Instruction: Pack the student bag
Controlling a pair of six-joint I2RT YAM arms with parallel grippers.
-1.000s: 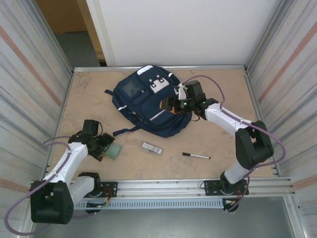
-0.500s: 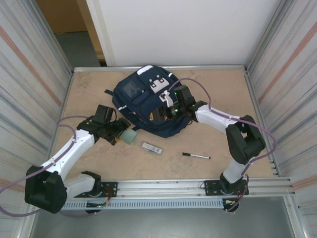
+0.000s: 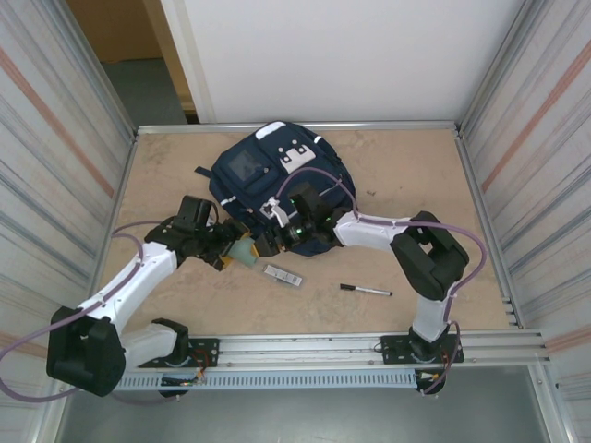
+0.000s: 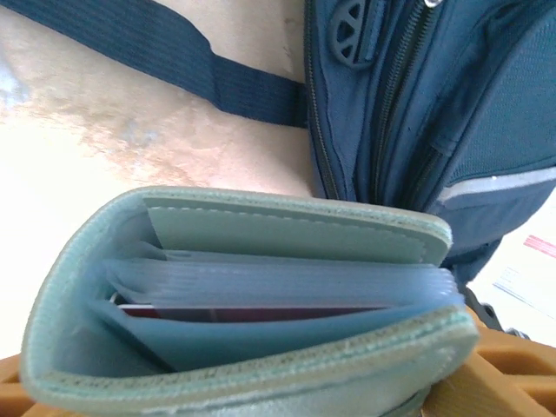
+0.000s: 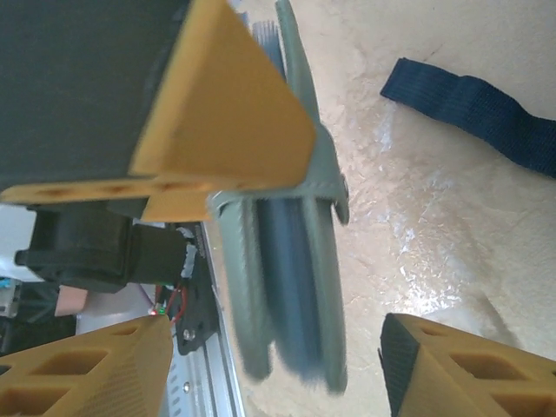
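Left jaws pinching green wallet (image 4: 287, 234), seemingly red card (image 4: 261, 310) inside, right jaws spread

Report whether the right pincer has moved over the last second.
Yes: the right pincer swung leftward over the student bag, farther left of the pen.

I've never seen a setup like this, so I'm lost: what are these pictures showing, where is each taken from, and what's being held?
These are two white robot arms bolted to the near edge of a table. The wide picture looks down from above and behind them; the other two come from a camera on each wrist. On the table lie a navy backpack, a pen and a small flat packet. The left jaws are clamped on a pale green card wallet beside the backpack. The right jaws stand open, with the wallet's end between them.
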